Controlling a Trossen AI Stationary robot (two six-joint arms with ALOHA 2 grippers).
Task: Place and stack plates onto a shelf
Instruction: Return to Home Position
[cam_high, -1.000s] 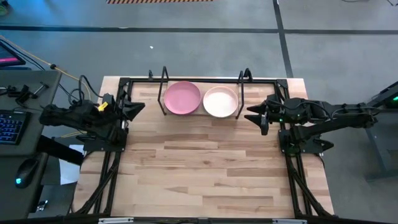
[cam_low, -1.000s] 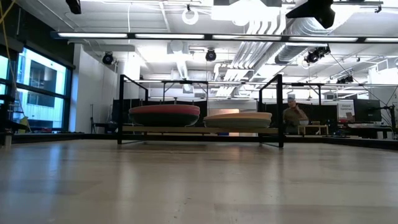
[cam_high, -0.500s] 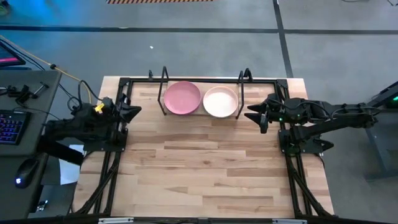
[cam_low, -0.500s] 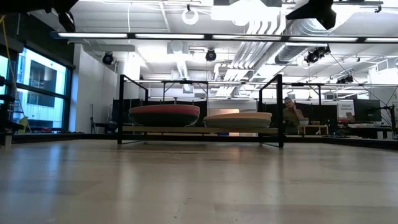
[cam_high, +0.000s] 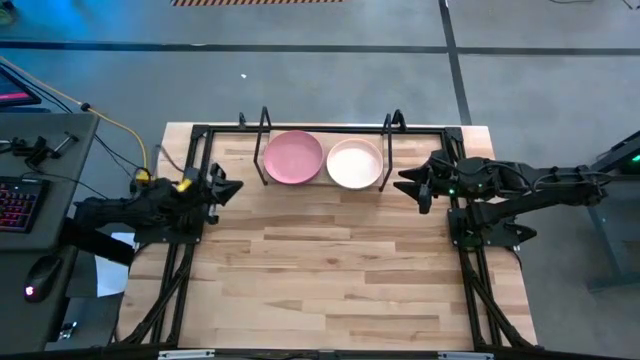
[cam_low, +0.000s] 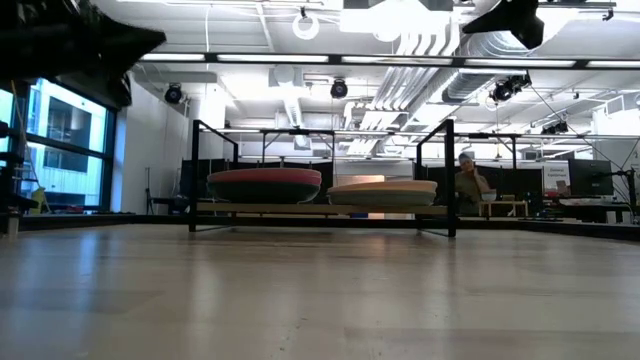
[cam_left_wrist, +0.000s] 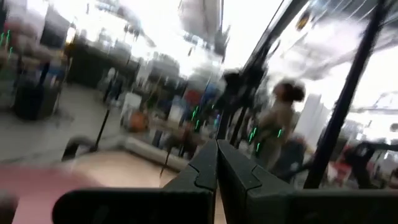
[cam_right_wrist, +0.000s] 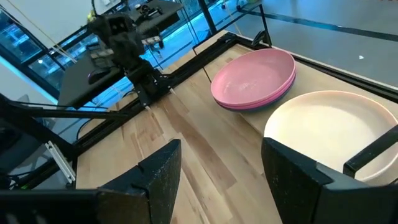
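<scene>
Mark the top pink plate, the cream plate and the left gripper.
Pink plate (cam_high: 293, 158): high view, centre of its upper face.
Cream plate (cam_high: 355, 164): high view, centre of its upper face.
Left gripper (cam_high: 234, 188): high view, at its fingertips, by the table's left edge.

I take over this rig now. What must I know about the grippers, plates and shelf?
Left gripper: shut, empty, at the left edge of the butcher-block tabletop.
Right gripper: open, empty, beside the narrow light-wood shelf with black rod uprights.
Shelf holds two stacks: one topped by the round light pink plastic plate, one by the round cream plastic plate.
Done: no plate lies on the tabletop.
Left: arms to home.
</scene>
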